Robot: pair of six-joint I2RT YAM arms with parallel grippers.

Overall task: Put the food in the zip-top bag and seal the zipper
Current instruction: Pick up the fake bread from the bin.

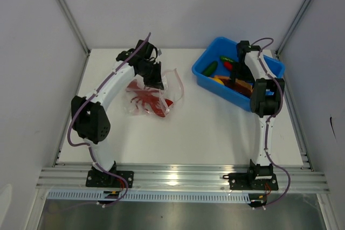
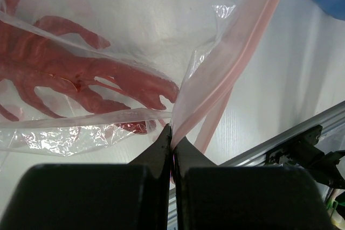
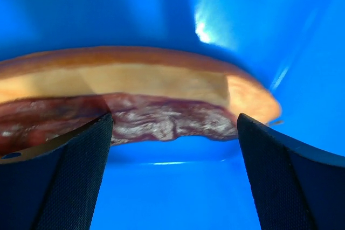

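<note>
The clear zip-top bag [image 1: 168,91] lies at mid-left with a red clawed toy [image 1: 143,98] inside it; the toy also shows in the left wrist view [image 2: 81,74]. My left gripper [image 1: 159,84] is shut on the bag's pink zipper strip [image 2: 237,52], pinching it at the fingertips [image 2: 171,136]. My right gripper [image 1: 236,75] is open inside the blue bin, its fingers [image 3: 70,160] over an orange-tan piece with a dark red layer [image 3: 151,87], not touching it. Green chilies [image 1: 209,68], a red piece [image 1: 229,66] and a yellow fruit [image 1: 215,79] lie in the bin.
The blue bin [image 1: 202,75] stands at the back right; its floor [image 3: 172,197] fills the right wrist view. A metal rail [image 1: 178,175] runs along the table's near edge. White walls enclose the table on three sides.
</note>
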